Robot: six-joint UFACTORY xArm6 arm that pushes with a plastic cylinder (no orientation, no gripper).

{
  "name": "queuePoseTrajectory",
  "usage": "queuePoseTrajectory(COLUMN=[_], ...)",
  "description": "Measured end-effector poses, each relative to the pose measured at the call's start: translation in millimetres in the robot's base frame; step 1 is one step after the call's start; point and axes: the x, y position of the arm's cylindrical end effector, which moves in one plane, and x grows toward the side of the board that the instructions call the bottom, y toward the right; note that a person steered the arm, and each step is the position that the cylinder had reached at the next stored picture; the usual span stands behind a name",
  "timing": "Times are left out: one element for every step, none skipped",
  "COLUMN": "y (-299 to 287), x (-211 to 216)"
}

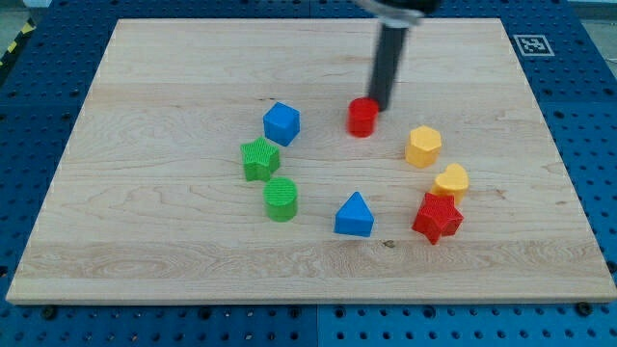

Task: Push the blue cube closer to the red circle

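The blue cube (281,122) sits left of the board's middle. The red circle (362,117) is a short red cylinder to its right, with a gap of about one block width between them. My tip (379,106) is the lower end of the dark rod and stands just at the red circle's upper right edge, touching or nearly touching it. The tip is well to the right of the blue cube.
A green star (259,158) and a green cylinder (281,199) lie below the blue cube. A blue triangle (355,215) is at bottom centre. A yellow hexagon (423,146), a yellow heart (450,181) and a red star (438,217) stand at the right. The wooden board (145,241) ends on all sides.
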Motion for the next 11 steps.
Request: queuePoseTrajectory(y=[-51, -52, -52, -52, -66, -66, -66, -66, -66, -70, -113], x=[0, 0, 0, 0, -4, -5, -5, -5, -5, -5, -5])
